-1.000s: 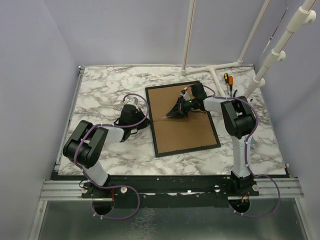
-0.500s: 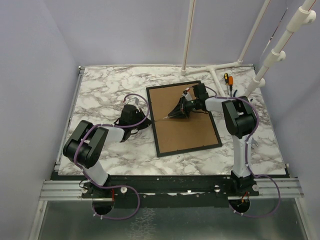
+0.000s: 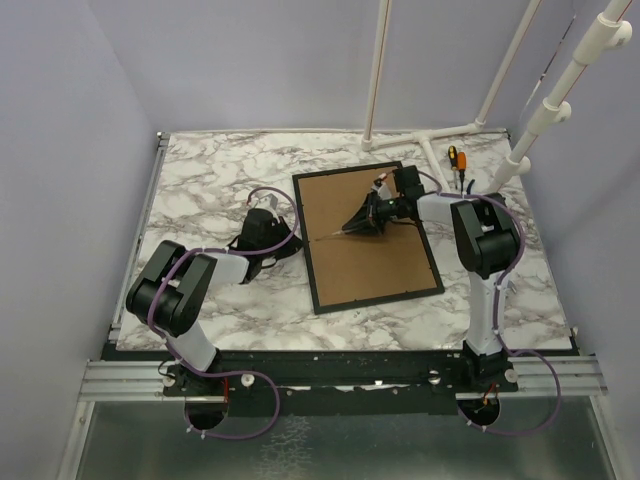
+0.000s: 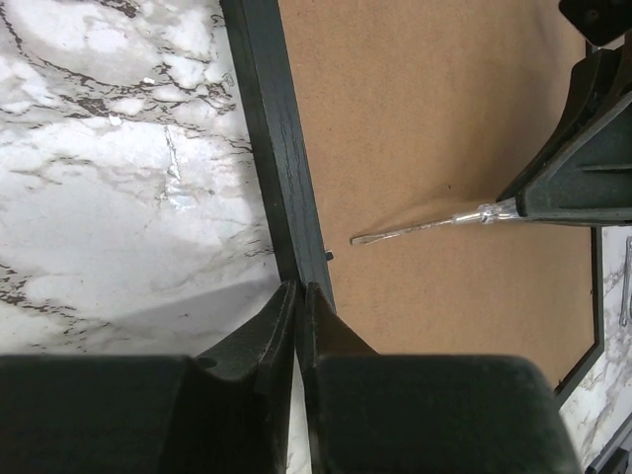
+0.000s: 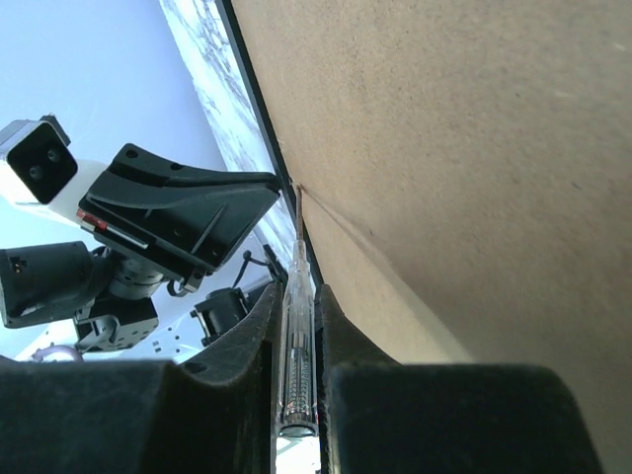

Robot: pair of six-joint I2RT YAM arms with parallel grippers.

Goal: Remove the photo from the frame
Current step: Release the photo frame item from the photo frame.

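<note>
A white marble-patterned table [image 3: 200, 180] stands between lilac walls, with a white pipe stand [image 3: 378, 70] rising from its far edge. The frame [image 3: 365, 270] lies face down near the middle of the table, slightly turned. Its brown fibreboard back faces up inside the thin black border. The photo does not show in any view.

The left gripper [image 4: 299, 288] sits on the table just beside the frame's left side. Its fingers are pressed together with nothing between them, and the tips reach the black border. A small dark tab [image 4: 328, 256] sticks out from the inner edge of the border just ahead of those tips.

The right gripper [image 5: 296, 296] reaches over the frame from the right, low over the brown back. Its fingers are clamped on the clear handle of a slim screwdriver [image 5: 296, 346]. The thin shaft points towards the frame's left side. In the right wrist view its tip lies at the seam where the fibreboard meets the border, near the left gripper. The left wrist view shows the shaft slanting low over the board, its tip close to the tab.

An orange-handled screwdriver [image 3: 452, 157] lies at the far right of the table, well apart from the frame.
</note>
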